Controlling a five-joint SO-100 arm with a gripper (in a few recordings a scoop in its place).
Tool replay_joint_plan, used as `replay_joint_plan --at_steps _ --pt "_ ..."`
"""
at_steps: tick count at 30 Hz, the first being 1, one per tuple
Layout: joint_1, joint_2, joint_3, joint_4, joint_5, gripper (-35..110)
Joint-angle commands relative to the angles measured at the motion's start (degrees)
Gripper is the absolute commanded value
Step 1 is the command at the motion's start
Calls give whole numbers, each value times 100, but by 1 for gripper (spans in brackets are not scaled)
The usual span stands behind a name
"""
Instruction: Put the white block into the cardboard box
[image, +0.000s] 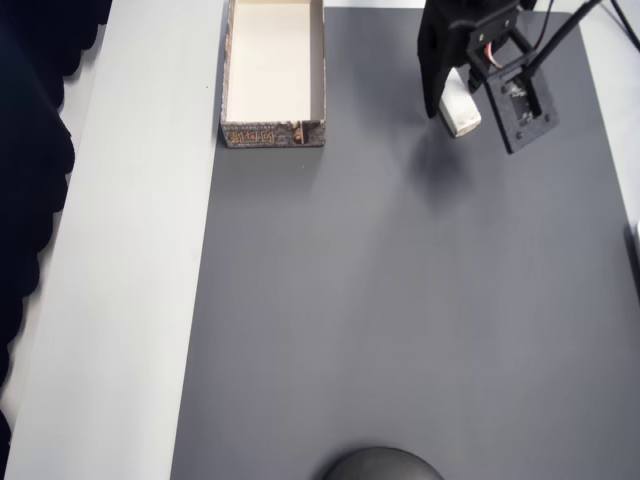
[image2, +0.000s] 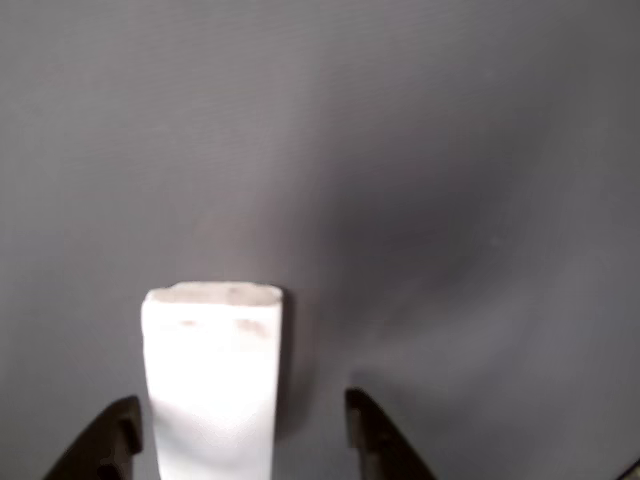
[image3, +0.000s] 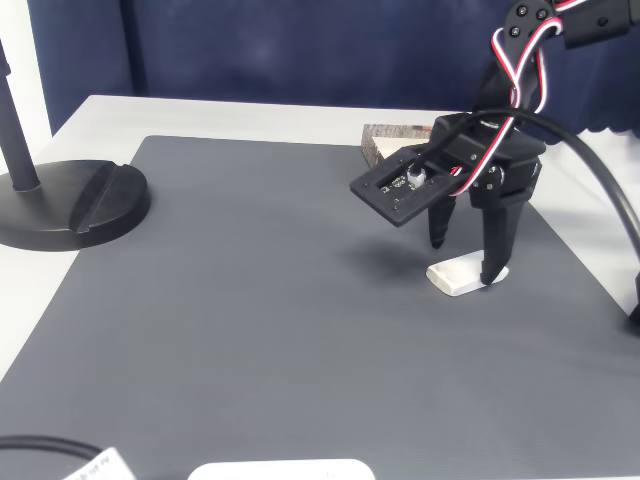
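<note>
In the overhead view, the white table (image: 130, 300) shows as a pale strip at the left, with a dark grey mat (image: 400, 320) covering most of the rest. The cardboard box (image: 273, 132) sits at the mat's upper left edge, open side up, its cream inside bare and its printed wall facing down the picture. Well apart from it, toward the upper right, the white block (image: 461, 112) lies flat on the mat beneath the black tool (image: 455, 95), which hangs over it from the top edge. In the wrist view, the block (image2: 212, 375) lies lengthwise between the two dark fingertips (image2: 112, 440), closer to the left one, with a gap of mat between it and the right one. The jaws are spread and straddle the block without squeezing it. In the fixed view, a black round stand base (image3: 70, 205) rests at the left, and at the right the tool (image3: 465, 250) points down with its tips around the block (image3: 462, 275), the box's (image3: 392, 137) corner visible behind it.
</note>
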Motion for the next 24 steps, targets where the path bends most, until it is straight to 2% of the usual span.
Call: replay_joint_plan --at_steps 1,24 --pt "-123 35 -70 -62 -26 31" --pt "-70 35 237 -202 -141 30"
